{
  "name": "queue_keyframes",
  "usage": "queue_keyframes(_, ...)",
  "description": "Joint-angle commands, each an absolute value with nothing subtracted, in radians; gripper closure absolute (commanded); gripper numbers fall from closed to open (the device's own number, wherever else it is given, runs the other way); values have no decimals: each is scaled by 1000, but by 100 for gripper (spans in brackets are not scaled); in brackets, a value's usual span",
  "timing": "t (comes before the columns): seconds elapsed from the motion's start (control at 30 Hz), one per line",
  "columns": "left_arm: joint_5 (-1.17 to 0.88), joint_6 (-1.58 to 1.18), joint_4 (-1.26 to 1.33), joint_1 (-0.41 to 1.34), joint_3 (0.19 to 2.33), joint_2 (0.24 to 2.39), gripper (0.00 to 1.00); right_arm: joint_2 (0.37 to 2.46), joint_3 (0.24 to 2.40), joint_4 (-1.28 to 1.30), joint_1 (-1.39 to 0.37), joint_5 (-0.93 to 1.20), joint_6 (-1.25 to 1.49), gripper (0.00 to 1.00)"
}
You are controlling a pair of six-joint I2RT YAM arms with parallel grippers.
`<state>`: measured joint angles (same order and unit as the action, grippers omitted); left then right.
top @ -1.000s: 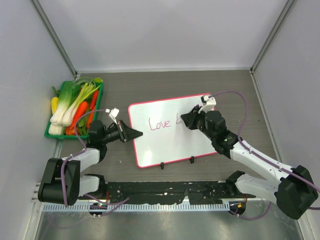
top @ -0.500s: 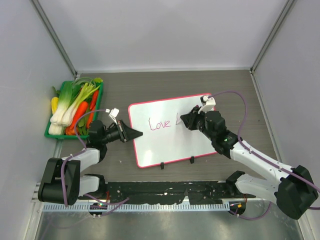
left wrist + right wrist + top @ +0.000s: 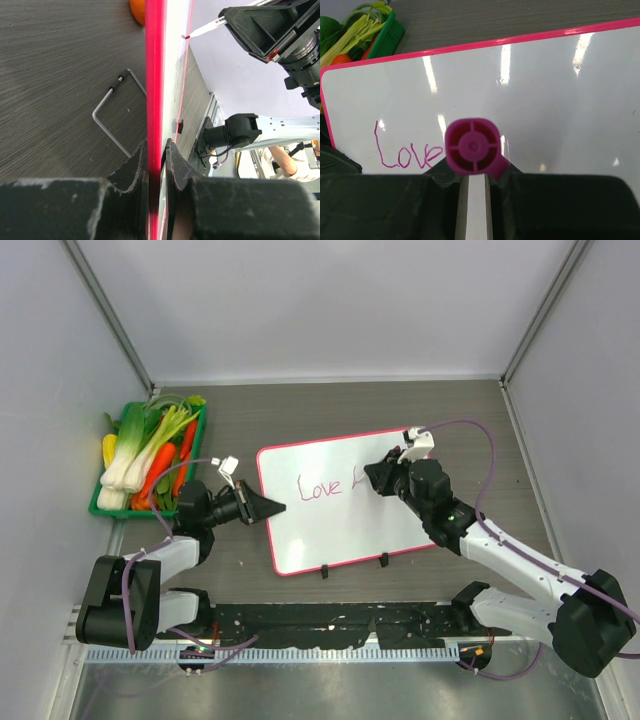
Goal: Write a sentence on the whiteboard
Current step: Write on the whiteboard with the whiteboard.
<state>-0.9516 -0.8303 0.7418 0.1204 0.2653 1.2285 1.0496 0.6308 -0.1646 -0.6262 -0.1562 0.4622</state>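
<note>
Green crate [image 3: 105, 511] left of the whiteboard [image 3: 340, 530] holds leeks [image 3: 125, 455] and carrots [image 3: 160, 465]. Whiteboard sits on the table [image 3: 450, 420], "Love" written on it. Left gripper [image 3: 268, 508] pinched tight on the board's left frame edge. Right gripper [image 3: 372, 478] clamped on a pink marker [image 3: 472, 146] above the board.

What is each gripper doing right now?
Left gripper: closed on the whiteboard edge.
Right gripper: closed, holding a marker.

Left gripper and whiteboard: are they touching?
Touching. The left wrist view shows the left gripper shut on the whiteboard, a finger pressed against each side of its pink edge.
</note>
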Motion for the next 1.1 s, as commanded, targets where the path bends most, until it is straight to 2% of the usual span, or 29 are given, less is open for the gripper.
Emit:
queue_keyframes(0.0,-881,-718,699,133,272,1246,100,1069,672,-193,-621,-212,436,99)
queue_keyframes(0.6,-879,-715,692,137,271,1243,100,1054,655,-161,-609,-278,446,99)
queue_keyframes(1.07,-879,-715,690,135,270,1241,100,1032,604,-141,-609,-226,456,99)
